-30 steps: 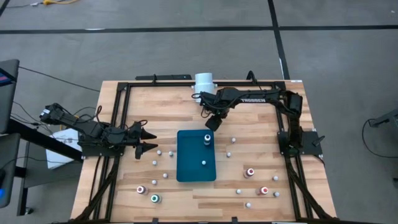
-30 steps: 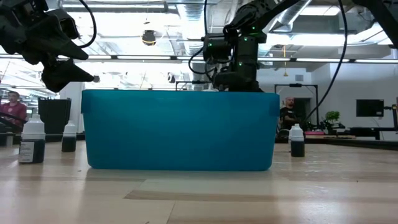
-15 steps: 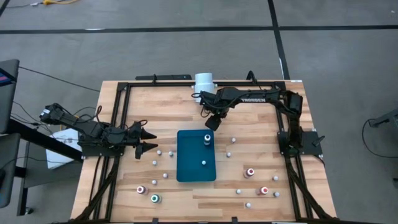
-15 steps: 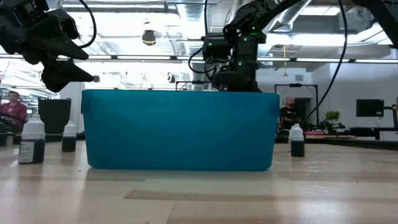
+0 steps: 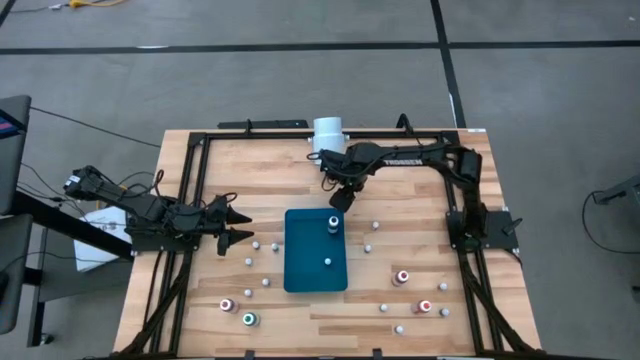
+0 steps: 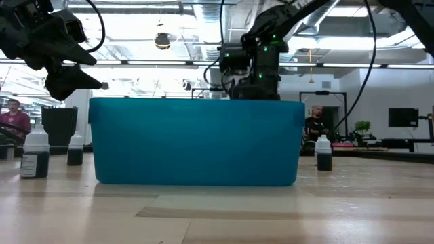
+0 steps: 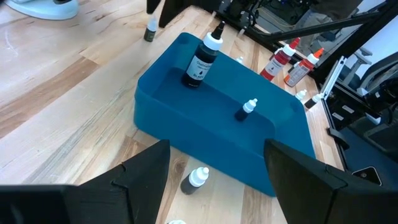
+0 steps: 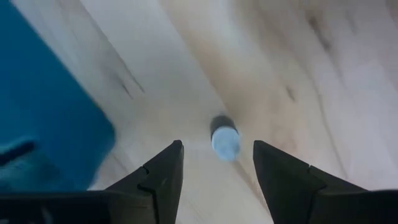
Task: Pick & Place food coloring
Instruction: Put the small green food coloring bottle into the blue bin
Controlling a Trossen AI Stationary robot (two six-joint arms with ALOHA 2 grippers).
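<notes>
The food coloring bottles stand scattered on the wooden table around a teal tray (image 5: 316, 262). Two bottles stand inside the tray: a dark one with a white cap (image 7: 202, 59) and a tiny one (image 7: 247, 109). My right gripper (image 5: 340, 197) hovers open just beyond the tray's far right corner, fingers pointing down on either side of a small white-capped bottle (image 8: 225, 140) without touching it. My left gripper (image 5: 240, 226) waits open at the table's left, pointing at the tray. Red-topped (image 5: 402, 277) and green-topped (image 5: 249, 319) bottles stand nearer the near edge.
A large white cylinder (image 5: 328, 130) stands at the far edge, behind the right gripper. Small bottles (image 5: 256, 244) dot the table left and right (image 5: 367, 248) of the tray. The black frame rails (image 5: 190, 200) border the table. People (image 6: 10, 115) show in the room beyond.
My right gripper has come down slightly above the tray's far corner; its fingers stay apart. The bottles and the tray have kept their places.
</notes>
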